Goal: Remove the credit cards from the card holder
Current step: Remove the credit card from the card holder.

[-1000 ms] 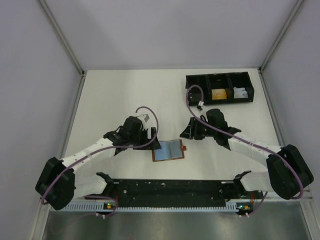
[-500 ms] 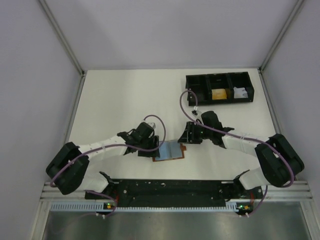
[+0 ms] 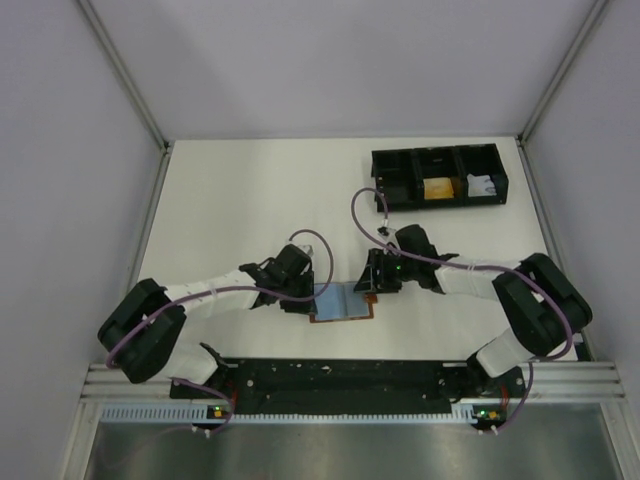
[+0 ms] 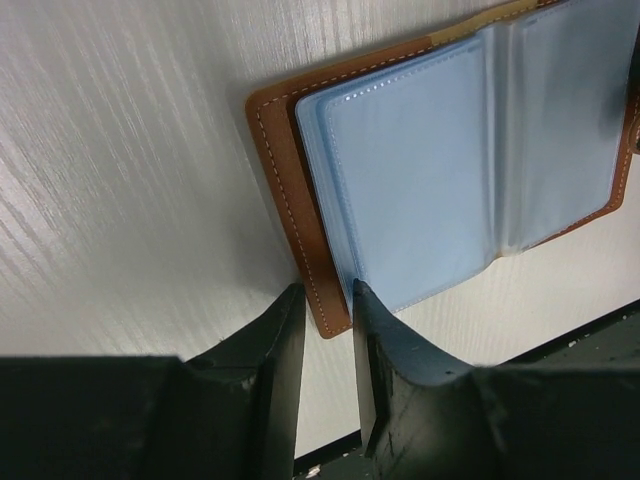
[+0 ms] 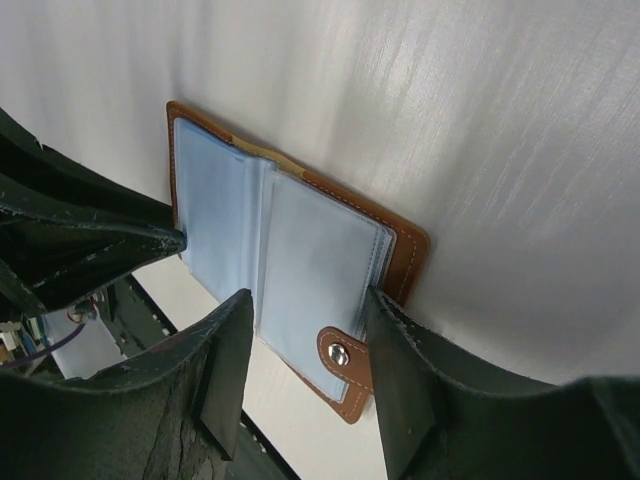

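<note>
Your left claw [image 4: 328,290] stands narrow astride a corner of the open card holder [image 4: 450,170] lying on the tabletop [image 4: 120,150], grip unclear; right claw [image 5: 308,298] hovers half-wide, empty. No credit cards are out.

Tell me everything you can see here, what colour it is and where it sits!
card holder: one, brown with pale blue see-through sleeves, lying open on the table between the two grippers
tray: one, black, three compartments, far right of the table
orange-brown thing: one, in the tray's middle compartment, too small to name
white thing: one, in the tray's right compartment, too small to name
table: one, white
left gripper: one, black, jaws narrow, astride the card holder's brown edge; grip unclear
right gripper: one, black, jaws wide, over the snap-tab end
</note>
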